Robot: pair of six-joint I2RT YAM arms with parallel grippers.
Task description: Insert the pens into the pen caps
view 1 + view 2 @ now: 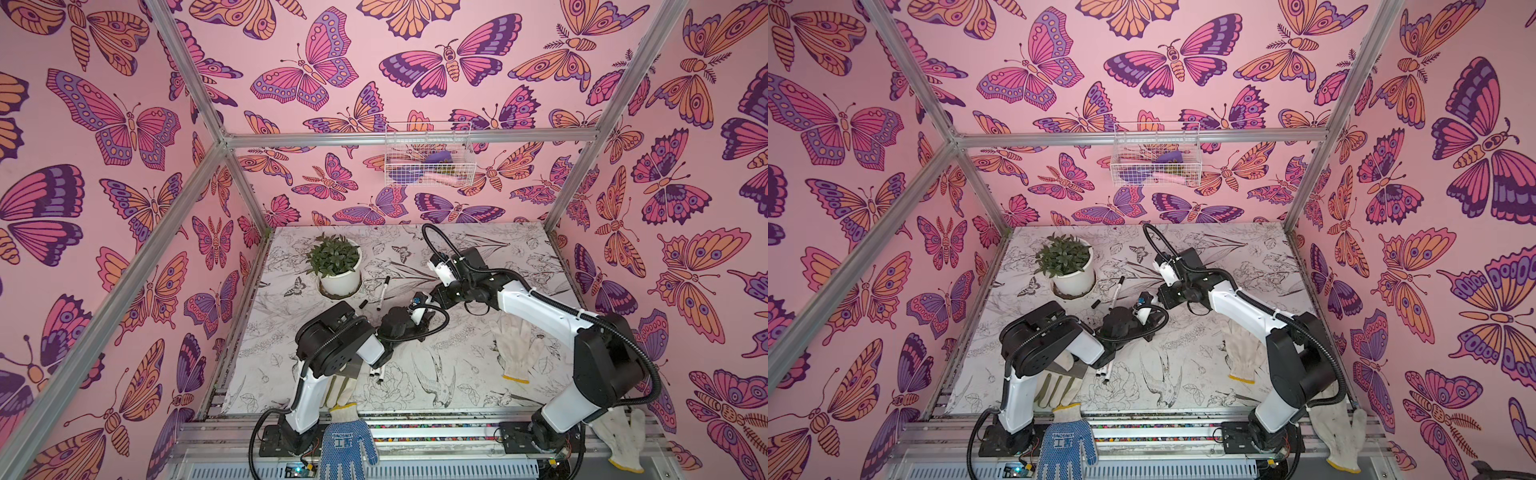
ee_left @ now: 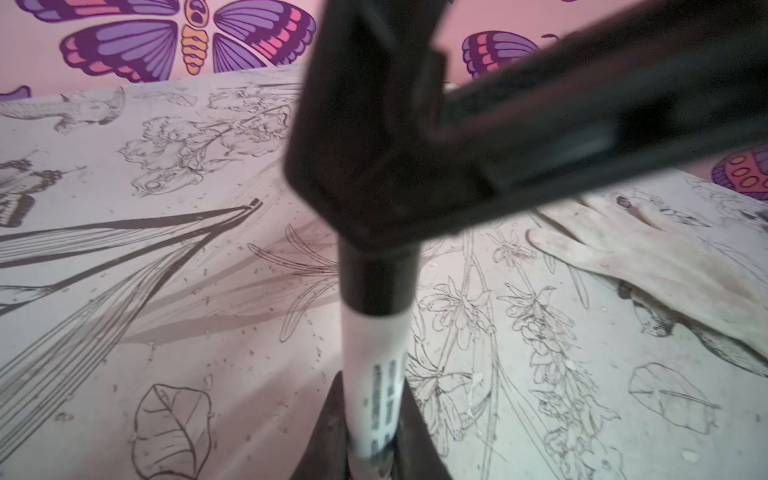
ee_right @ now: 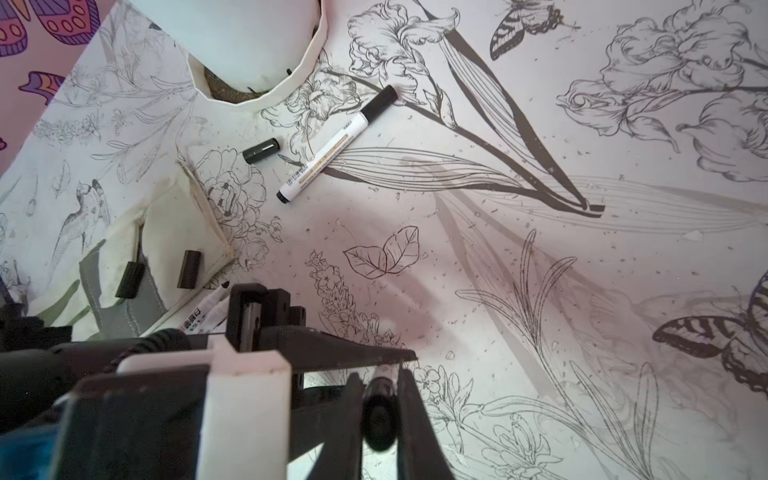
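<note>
Left gripper [image 2: 376, 432]: jaws narrow, clamped on the white barrel of the held pen [image 2: 374, 353], printed label facing the wrist camera. Right gripper [image 3: 380, 409]: jaws narrow, clamped on the black cap [image 2: 378, 278], which sits over the end of that pen with its rim against the white barrel; full seating cannot be confirmed. In both top views the two grippers meet above the table [image 1: 478, 374], near the plant pot [image 1: 340, 282], on its right and slightly toward the camera. A capped pen [image 1: 383, 293] lies flat on the table just right of the pot, apart from it. A loose cap [image 1: 362, 304] lies near the pot's base, between the pot and the lower end of that pen, touching neither. Two caps [image 3: 130, 279] [image 3: 190, 269] rest on a glove [image 3: 174, 232] with a grey patch. In the top views this glove lies well in front of the pot, partly under the left arm. Other pens [image 1: 377, 372] lie side by side at the glove's edge, well apart from the pot. Their number and whether they are capped cannot be told.
</note>
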